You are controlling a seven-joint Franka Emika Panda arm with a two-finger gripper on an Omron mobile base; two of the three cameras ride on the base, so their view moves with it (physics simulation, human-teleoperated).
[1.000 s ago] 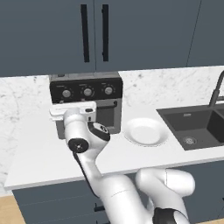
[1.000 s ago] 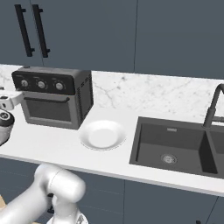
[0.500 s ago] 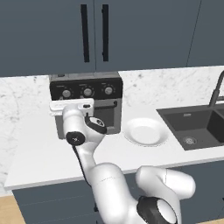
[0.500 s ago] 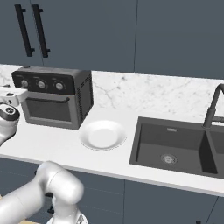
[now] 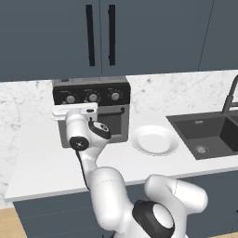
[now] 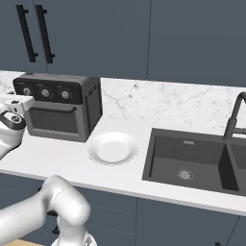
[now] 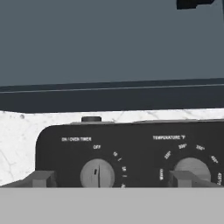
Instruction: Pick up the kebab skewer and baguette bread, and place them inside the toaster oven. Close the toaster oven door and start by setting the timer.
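Observation:
The toaster oven point(image 5: 108, 95) point(image 6: 57, 110) stands at the back of the counter. Its door point(image 5: 115, 124) point(image 6: 50, 120) is up and shut. My gripper point(image 5: 74, 111) point(image 6: 14, 103) point(image 7: 112, 178) hovers open just in front of the left end of the knob panel, holding nothing. In the hand view the timer knob point(image 7: 97, 173) lies between my fingertips point(image 7: 41, 178), its mark near OFF. The temperature knob point(image 7: 192, 169) is to its right. The kebab skewer and baguette bread are out of view.
A white plate point(image 5: 153, 139) point(image 6: 113, 148) lies bare on the counter right of the oven. Beyond it is a dark sink point(image 5: 204, 132) point(image 6: 192, 158) with a faucet point(image 6: 235, 115). Dark cabinets with bar handles point(image 5: 100, 35) rise behind.
My hand has risen a little and edged toward the oven's knob panel, with the elbow swinging up behind it. The gripper stayed open. Oven and plate have not moved.

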